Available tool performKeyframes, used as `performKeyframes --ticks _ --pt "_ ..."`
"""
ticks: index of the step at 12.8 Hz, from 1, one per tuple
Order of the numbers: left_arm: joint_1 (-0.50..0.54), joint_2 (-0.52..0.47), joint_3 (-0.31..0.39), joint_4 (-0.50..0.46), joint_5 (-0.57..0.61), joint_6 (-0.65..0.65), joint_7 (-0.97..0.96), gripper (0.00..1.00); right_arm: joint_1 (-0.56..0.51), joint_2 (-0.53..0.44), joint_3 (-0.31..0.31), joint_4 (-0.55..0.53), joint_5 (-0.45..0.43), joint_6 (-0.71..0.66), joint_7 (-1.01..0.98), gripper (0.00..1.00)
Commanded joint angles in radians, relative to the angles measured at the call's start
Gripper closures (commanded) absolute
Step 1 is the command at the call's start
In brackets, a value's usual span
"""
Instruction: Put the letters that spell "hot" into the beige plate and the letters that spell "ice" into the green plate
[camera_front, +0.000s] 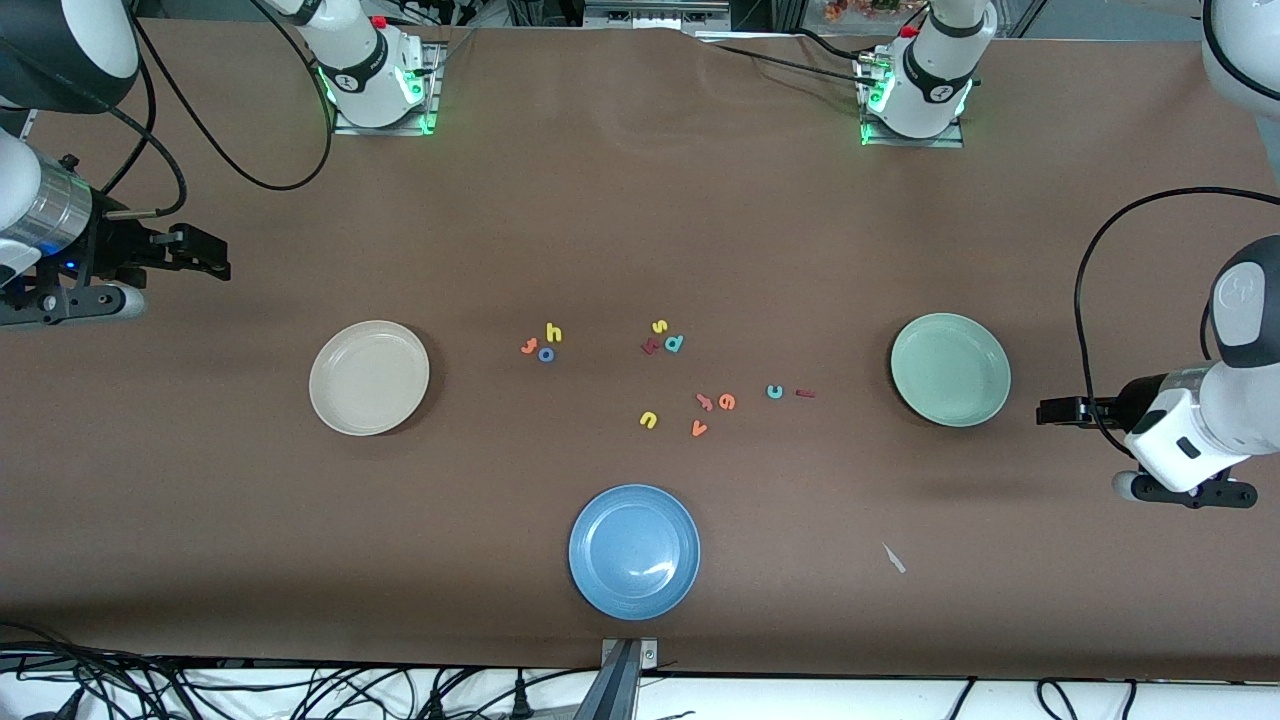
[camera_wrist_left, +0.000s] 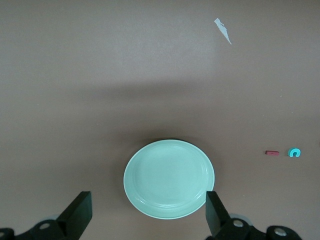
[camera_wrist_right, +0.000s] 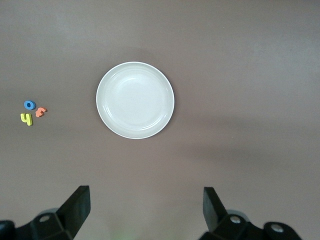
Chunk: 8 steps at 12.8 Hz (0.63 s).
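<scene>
Both arms are waiting with fingers spread wide and holding nothing: the left gripper (camera_wrist_left: 147, 212) is hanging near the green plate (camera_front: 950, 368) at the table's left-arm edge, and the right gripper (camera_wrist_right: 145, 210) near the beige plate (camera_front: 369, 377) toward the right-arm edge. The yellow h (camera_front: 553, 332), blue o (camera_front: 546, 354) and orange t (camera_front: 529, 346) are lying clustered mid-table, while the orange e (camera_front: 727, 402), teal c (camera_front: 774, 391) and dark red i (camera_front: 805, 393) are sitting in a row toward the green plate.

In the front view, the loose letters (camera_front: 727, 402) are lying mid-table, with one plate (camera_front: 369, 378) sitting at their nine o'clock, another plate (camera_front: 950, 369) at three o'clock, and a third plate (camera_front: 634, 551) at six.
</scene>
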<state>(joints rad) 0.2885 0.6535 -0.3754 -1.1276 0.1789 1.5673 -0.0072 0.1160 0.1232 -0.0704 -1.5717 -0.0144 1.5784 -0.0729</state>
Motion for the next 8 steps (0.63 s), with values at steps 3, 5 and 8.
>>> performKeyframes --ticks 3,5,8 --pt "-0.014 -0.008 -0.003 0.003 -0.018 0.0 0.009 0.0 -0.01 0.013 0.006 0.029 0.016 -0.006 0.007 0.0" --pt "-0.015 -0.005 -0.002 -0.001 -0.016 0.0 0.009 0.0 -0.01 0.013 0.006 0.028 0.016 -0.006 0.007 0.0" --pt "-0.015 -0.002 -0.002 -0.001 -0.016 0.0 0.009 0.0 -0.01 0.013 0.006 0.027 0.016 -0.006 0.007 0.0"
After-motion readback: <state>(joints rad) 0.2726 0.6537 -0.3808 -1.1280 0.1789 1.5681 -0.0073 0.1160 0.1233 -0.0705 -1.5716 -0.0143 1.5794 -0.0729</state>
